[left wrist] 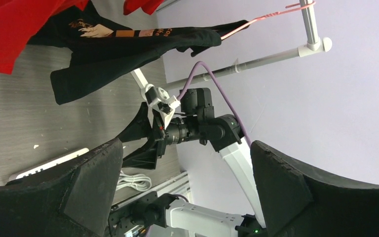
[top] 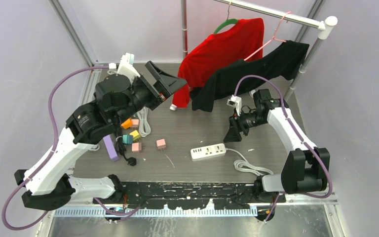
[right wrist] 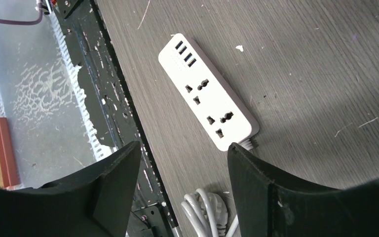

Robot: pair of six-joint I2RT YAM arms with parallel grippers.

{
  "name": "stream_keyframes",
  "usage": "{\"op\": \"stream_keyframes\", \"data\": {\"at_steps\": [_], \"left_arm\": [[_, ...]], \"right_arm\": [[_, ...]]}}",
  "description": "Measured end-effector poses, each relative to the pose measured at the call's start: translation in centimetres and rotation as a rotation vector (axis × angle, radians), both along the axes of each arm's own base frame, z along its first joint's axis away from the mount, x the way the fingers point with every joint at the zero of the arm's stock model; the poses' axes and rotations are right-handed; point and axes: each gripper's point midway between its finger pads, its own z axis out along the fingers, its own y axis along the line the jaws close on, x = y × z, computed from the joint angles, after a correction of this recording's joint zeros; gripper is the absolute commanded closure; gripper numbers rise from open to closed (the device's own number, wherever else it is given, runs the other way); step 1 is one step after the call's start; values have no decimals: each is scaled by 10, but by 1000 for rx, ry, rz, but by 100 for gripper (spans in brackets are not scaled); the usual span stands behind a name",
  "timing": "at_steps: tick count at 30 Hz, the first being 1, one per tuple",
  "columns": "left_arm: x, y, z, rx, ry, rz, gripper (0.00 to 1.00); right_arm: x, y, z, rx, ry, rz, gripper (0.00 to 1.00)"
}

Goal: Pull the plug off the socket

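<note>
r gripper (right wrist: 182,148) jaws apart over white pwr strip (right wrist: 207,94) lying flat

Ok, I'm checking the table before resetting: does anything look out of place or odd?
Yes. The white power strip has every socket empty, and what looks like a black plug lies loose well to its left, beside the purple block, so nothing is plugged in.
</note>
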Motion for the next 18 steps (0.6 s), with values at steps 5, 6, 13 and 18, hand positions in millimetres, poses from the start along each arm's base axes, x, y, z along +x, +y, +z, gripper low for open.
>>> {"op": "stream_keyframes", "data": {"at_steps": [5, 6, 13, 18], "left_arm": [[0, 1, -7, 39, -37, -11, 1], [0, 2, -15, 61, -53, -15, 0], [-14, 8, -114, 304, -204, -155, 1], [-36, -1, -225, 491, -236, -387, 7]], "right_arm": [[1, -3, 3, 1, -14, -13, 30], [2, -5, 4, 1, -22, -18, 30], [1, -13, 21, 0, -123, -38, 29], [-3, -16, 35, -7, -213, -32, 26]]}}
